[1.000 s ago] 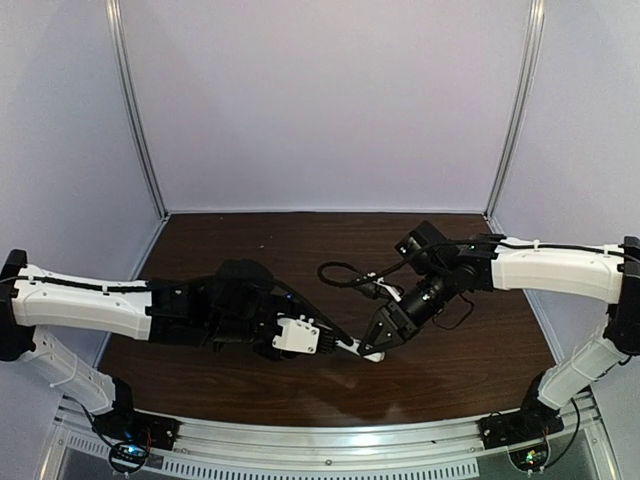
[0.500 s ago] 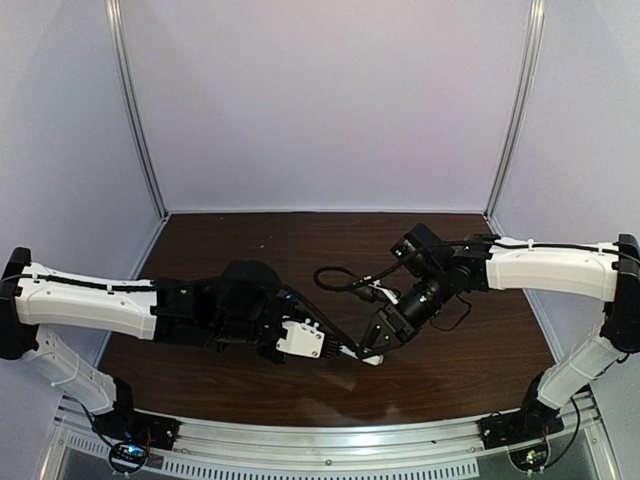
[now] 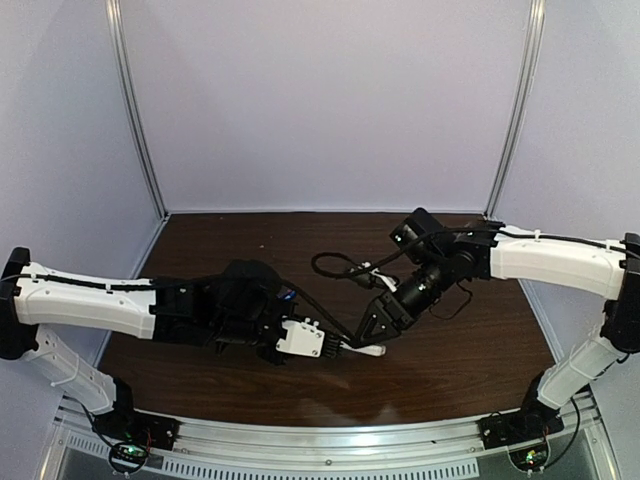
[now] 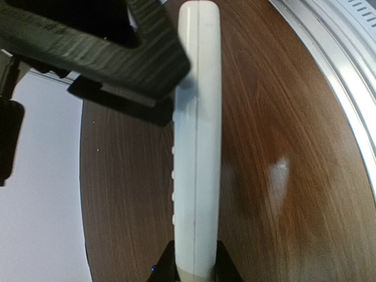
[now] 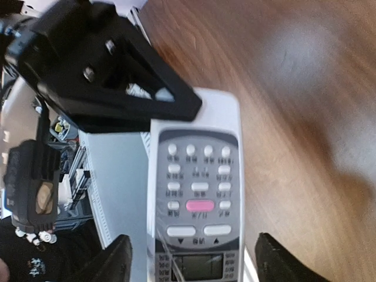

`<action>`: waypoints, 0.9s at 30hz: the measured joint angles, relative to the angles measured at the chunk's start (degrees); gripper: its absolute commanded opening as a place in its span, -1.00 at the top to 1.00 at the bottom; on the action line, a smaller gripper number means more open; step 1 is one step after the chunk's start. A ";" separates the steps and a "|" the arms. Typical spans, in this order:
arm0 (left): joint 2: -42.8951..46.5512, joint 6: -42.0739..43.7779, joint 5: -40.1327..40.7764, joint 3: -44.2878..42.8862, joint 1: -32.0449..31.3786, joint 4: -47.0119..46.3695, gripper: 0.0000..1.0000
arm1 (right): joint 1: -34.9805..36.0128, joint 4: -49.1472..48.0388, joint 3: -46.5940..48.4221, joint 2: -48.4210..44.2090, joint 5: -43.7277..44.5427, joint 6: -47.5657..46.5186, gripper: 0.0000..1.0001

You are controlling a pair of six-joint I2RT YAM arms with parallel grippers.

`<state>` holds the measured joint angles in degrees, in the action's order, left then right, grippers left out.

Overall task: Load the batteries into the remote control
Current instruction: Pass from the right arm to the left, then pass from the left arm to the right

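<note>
Remote control (image 5: pixel 197 194): white, its button face and dark panel turned to my right wrist camera and edge-on to my left one. It spans the gap between my two grippers, over the table (image 4: pixel 282 117).
Left gripper (image 4: pixel 197 271): at the remote's button end, one finger on each broad face, clamped on it.
Right gripper (image 5: pixel 200 264): at the remote's display end, jaws spread, one finger off each long edge with a gap showing on both sides. It grips nothing.
Batteries: none shows in any view, so I cannot say where they lie relative to the remote.
Step in hand (judged): handing the remote to my left hold, which frees my right for the cells.
Doing it well: confirm the left clamp is firm before the right leaves. Draw the right straight back along the remote's length, so that neither finger brushes an edge. Then turn the plain back upward to expose the bay.
Risk (judged): a pinch at one end alone lets the remote pivot, so I should move slowly and stay low.
</note>
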<state>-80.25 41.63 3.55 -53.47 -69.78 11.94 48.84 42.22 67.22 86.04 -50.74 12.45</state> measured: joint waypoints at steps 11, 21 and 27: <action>5.60 -10.73 -8.48 0.37 3.13 -0.15 1.00 | -1.62 -15.98 1.86 -16.22 15.41 2.89 -0.99; 8.79 -26.14 -22.21 0.52 13.42 -4.31 1.00 | -1.64 -22.47 -0.35 -26.12 26.67 -0.50 -0.99; 8.68 -36.48 -32.63 0.48 18.12 -10.10 1.00 | -1.64 -25.31 -1.73 -22.36 23.58 -0.48 -0.99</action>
<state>-71.57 5.15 -29.08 -52.99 -51.66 1.85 47.20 16.91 65.49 63.68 -27.16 11.97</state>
